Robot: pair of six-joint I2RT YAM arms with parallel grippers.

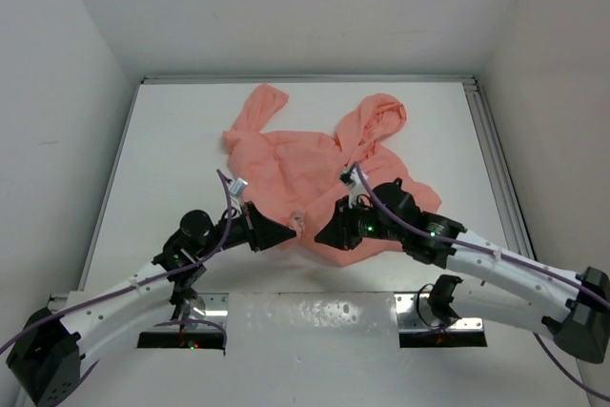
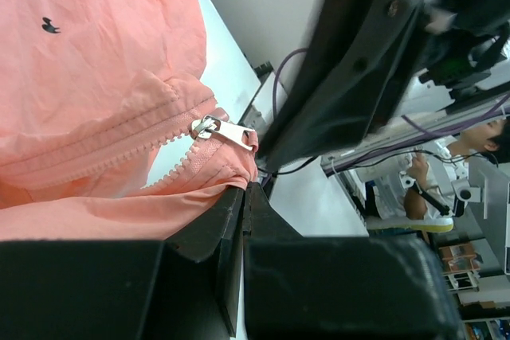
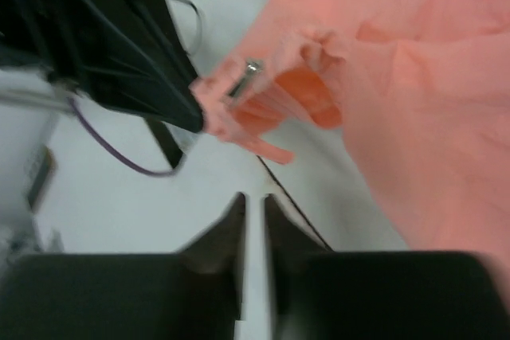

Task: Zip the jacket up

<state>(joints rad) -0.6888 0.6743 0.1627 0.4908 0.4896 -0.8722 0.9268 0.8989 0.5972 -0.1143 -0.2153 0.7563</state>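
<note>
The jacket lies spread on the table in the middle of the top view, hood toward the upper right and one sleeve toward the upper left.

The left arm reaches in low from the lower left. The left gripper is at the jacket's near hem, its fingers pinched on the fabric just under the zipper slider.

The right arm stretches in from the lower right, bent at the elbow. The right gripper faces the left one, close beside it. In the right wrist view its fingers are almost together with a thin slit between them. They grip nothing and hang over bare table beside the hem.
</note>
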